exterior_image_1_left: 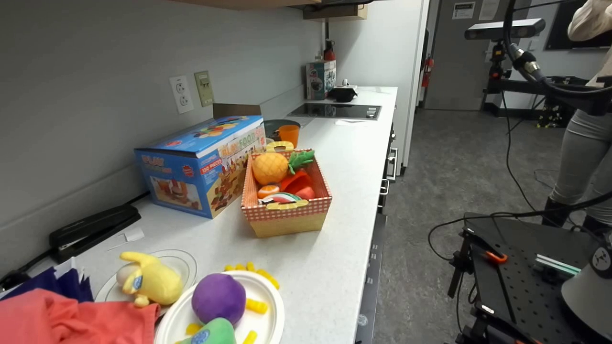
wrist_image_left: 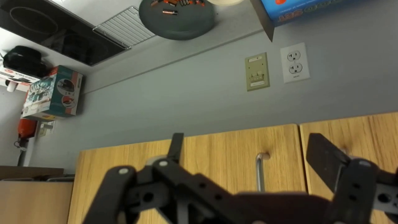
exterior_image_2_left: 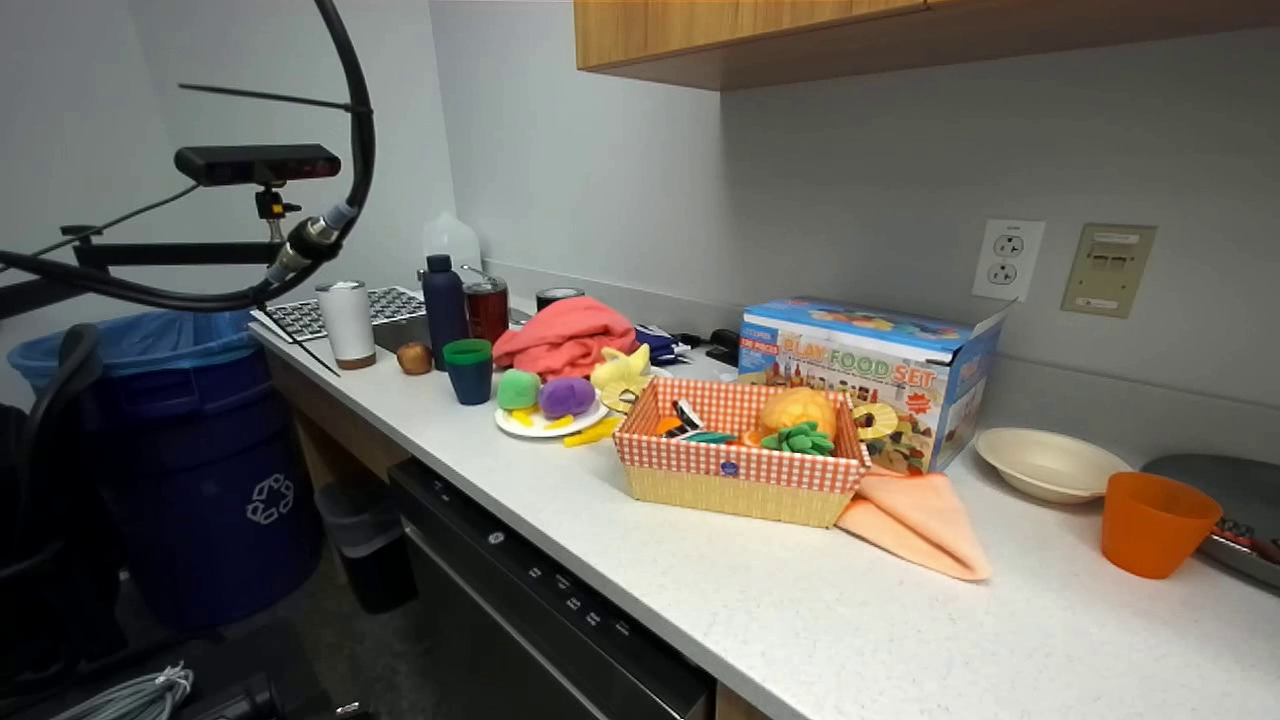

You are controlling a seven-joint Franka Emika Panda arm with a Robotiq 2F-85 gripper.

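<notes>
Wrist view, shown upside down: a dark gripper [wrist_image_left: 248, 152] is seen spread wide, its tips well apart. In the gap, a metal handle [wrist_image_left: 260, 174] is framed, fixed to a wooden cabinet [wrist_image_left: 224, 158]; it is seen apart from both tips, though how far beyond them cannot be told. Under the cabinet, a beige wall plate [wrist_image_left: 257, 71] and a white outlet [wrist_image_left: 295, 63] are mounted side by side on the grey wall [wrist_image_left: 186, 93]. Near the wall, batteries [wrist_image_left: 170, 12] are scattered on a dark dish [wrist_image_left: 180, 29]. In both exterior views, a checked basket [exterior_image_1_left: 289, 227] is set on the white counter [exterior_image_1_left: 354, 181], with a plush pineapple [exterior_image_1_left: 268, 168] inside and a blue play-food box [exterior_image_1_left: 177, 157] just beside it. A purple plush [exterior_image_1_left: 218, 296] is rested on a white plate [exterior_image_1_left: 277, 306] near the basket, and an orange cup [exterior_image_2_left: 1158, 525] is stood near a cream bowl [exterior_image_2_left: 1050, 462].
</notes>
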